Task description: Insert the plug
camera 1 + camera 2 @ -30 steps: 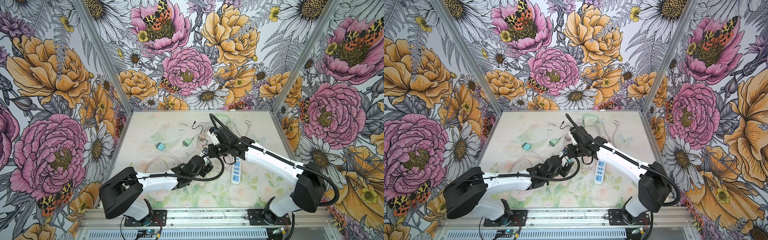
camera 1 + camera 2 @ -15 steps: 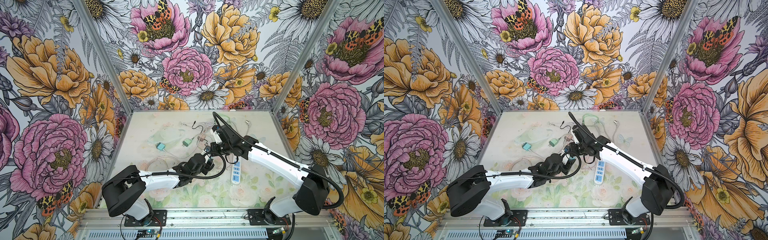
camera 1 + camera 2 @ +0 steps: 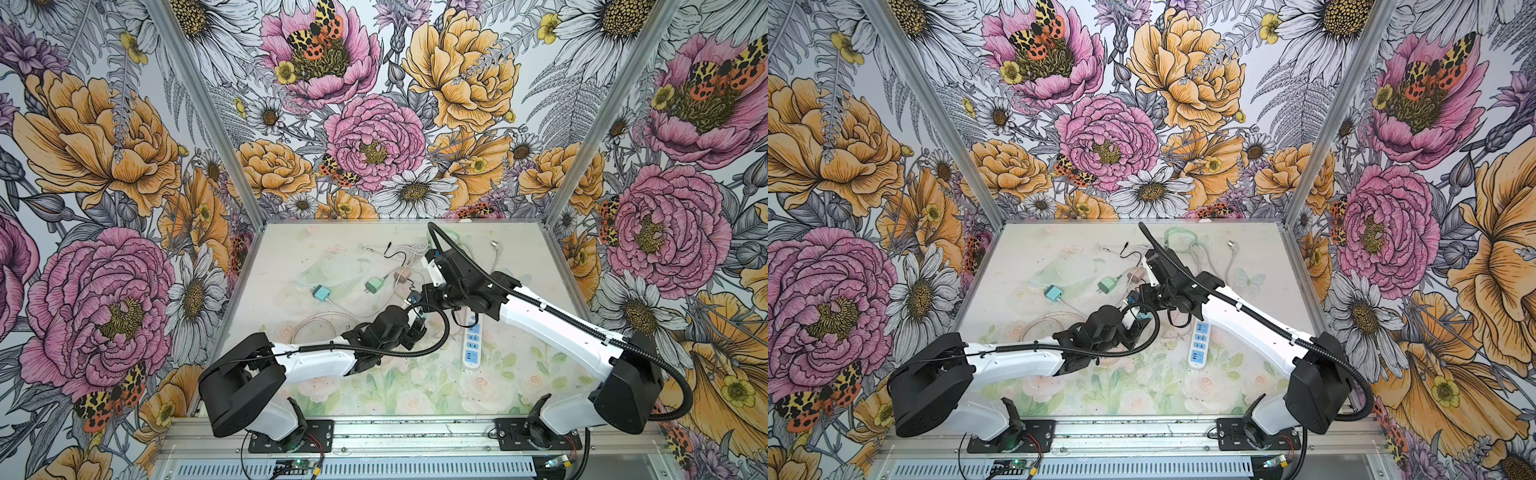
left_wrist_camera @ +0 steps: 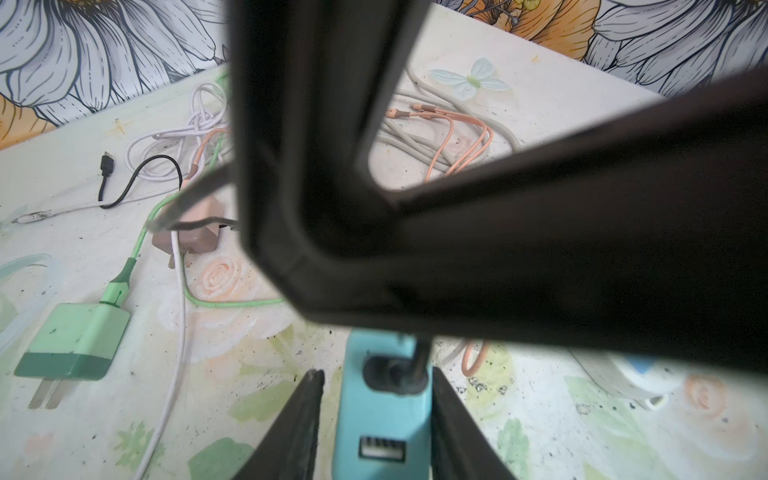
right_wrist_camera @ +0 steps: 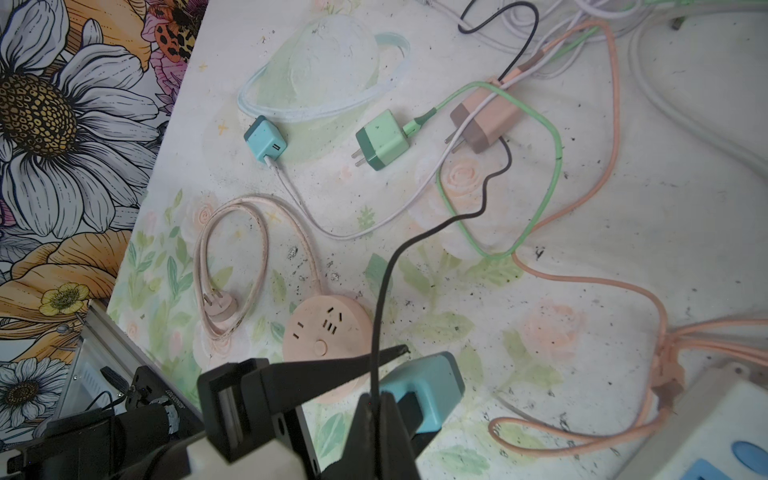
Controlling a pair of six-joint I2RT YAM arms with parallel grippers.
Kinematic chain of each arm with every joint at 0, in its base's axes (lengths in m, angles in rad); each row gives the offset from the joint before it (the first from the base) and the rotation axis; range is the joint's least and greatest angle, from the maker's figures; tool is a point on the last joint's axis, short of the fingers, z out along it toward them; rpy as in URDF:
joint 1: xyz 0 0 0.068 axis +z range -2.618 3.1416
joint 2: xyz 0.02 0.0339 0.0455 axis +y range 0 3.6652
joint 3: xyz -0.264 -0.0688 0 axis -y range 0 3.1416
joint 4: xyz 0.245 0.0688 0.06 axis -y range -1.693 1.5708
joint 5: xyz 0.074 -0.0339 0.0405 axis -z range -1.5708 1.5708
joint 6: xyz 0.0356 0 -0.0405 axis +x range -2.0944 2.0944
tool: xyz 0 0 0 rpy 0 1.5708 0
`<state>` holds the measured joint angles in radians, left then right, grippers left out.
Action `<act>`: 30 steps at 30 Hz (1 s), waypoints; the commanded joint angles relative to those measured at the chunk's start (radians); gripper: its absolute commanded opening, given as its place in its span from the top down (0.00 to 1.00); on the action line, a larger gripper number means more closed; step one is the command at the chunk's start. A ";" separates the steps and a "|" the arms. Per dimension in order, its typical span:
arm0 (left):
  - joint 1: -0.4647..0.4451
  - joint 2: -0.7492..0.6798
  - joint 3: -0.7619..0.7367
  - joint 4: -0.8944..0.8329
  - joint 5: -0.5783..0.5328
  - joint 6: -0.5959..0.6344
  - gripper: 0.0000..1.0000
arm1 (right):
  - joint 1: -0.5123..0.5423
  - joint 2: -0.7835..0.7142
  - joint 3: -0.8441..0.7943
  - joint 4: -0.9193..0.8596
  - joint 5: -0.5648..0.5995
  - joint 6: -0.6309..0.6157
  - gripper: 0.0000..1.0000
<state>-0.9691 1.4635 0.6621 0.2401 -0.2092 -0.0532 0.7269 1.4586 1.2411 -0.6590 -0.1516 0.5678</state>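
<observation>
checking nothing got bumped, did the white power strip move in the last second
no, the power strip lies where it was, same gap from the green charger

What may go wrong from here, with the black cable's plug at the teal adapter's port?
1. The right gripper pinches the thin black cable behind its plug, not the plug itself. A push may bend the cable instead of seating the plug.
2. The left gripper holds the teal adapter above the table by its narrow sides, so it may twist or slip.
3. The cable passes by the pink adapter, and a pull may drag it.
</observation>
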 commanded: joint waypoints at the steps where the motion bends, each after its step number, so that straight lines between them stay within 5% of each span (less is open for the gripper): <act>1: 0.003 -0.002 0.008 -0.061 0.051 0.012 0.54 | 0.005 -0.037 0.044 0.042 -0.022 0.004 1.00; 8: 0.004 0.018 0.001 -0.028 0.046 0.016 0.59 | 0.005 -0.030 0.046 0.042 -0.034 0.011 1.00; 16: 0.010 0.017 -0.001 -0.010 0.056 0.024 0.83 | 0.006 -0.033 0.043 0.042 -0.026 0.009 1.00; 17: 0.012 0.013 0.002 -0.020 0.050 0.021 0.85 | 0.005 -0.033 0.041 0.042 -0.025 0.008 0.98; 21: 0.029 -0.019 0.040 -0.137 0.019 -0.009 0.88 | 0.004 -0.032 0.029 0.042 -0.013 0.001 0.56; 30: 0.136 -0.137 0.077 -0.362 0.007 -0.145 0.91 | -0.025 -0.136 -0.034 0.040 0.081 -0.035 0.38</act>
<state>-0.8639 1.3670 0.6968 -0.0242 -0.1959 -0.1368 0.7082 1.3987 1.2236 -0.6464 -0.0914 0.5529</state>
